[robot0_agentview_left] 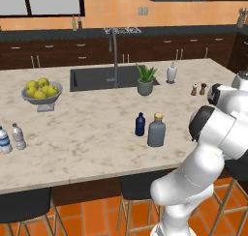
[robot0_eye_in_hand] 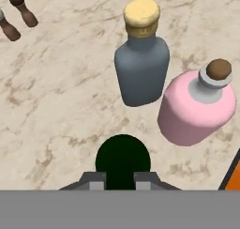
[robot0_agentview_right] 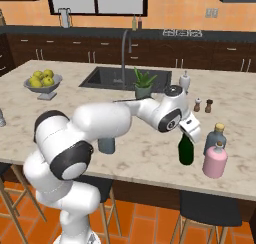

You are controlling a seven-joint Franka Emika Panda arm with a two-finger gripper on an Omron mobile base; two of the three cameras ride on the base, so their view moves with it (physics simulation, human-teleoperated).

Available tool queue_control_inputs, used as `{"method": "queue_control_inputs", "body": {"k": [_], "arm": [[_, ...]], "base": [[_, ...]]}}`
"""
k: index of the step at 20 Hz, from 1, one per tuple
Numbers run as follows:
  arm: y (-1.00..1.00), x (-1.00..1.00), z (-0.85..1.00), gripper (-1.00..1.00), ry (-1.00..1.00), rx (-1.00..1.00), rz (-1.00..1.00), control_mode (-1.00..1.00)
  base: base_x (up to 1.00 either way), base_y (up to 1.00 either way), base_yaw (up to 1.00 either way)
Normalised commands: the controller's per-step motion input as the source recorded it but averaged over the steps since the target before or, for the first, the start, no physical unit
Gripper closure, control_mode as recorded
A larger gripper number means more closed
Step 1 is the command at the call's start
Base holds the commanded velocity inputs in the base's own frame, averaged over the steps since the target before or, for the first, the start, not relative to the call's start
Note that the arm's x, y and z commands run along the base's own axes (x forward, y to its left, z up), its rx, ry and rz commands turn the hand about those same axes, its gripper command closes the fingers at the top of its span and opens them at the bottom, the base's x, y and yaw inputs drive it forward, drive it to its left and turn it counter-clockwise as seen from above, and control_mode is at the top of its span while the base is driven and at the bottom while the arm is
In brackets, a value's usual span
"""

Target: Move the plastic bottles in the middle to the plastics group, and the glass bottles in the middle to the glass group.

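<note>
Two glass-group bottles, grey-blue bottle [robot0_eye_in_hand: 141,68] and pink bottle [robot0_eye_in_hand: 197,106], stand just ahead of the gripper [robot0_eye_in_hand: 121,180]. Risk: green wine bottle [robot0_agentview_right: 186,149] could knock the pink one w/ a careless set-down. Gripper's clamped on the wine bottle's neck, bottle near the counter [robot0_agentview_right: 150,158] edge.

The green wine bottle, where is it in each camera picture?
Left base view: not in it.
Right base view: green wine bottle at right of centre, under the pincer, left of the pink bottle.
Hand view: bottom centre, seen from above.
Shared landmark: the pink bottle.
</note>
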Motion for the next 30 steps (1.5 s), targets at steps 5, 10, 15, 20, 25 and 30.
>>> {"method": "queue_control_inputs", "body": {"k": [5, 10, 15, 20, 25, 30], "arm": [[-0.25, 0.23, -0.24, 1.0, 0.0, 0.02, 0.0, -1.0], [-0.17, 0.08, -0.33, 1.0, 0.0, 0.04, 0.0, -1.0], [0.01, 0.0, -0.36, -1.0, 0.0, 0.01, 0.0, -1.0], [0.07, 0.0, -0.06, -1.0, 0.0, 0.0, 0.0, -1.0], [0.24, -0.01, 0.0, -1.0, -0.01, 0.0, 0.0, -1.0], [0.21, -0.12, 0.22, -1.0, -0.06, 0.0, 0.0, -1.0]], "base": [[0.0, 0.0, 0.0], [0.0, 0.0, 0.0], [0.0, 0.0, 0.0], [0.0, 0.0, 0.0], [0.0, 0.0, 0.0], [0.0, 0.0, 0.0]]}}
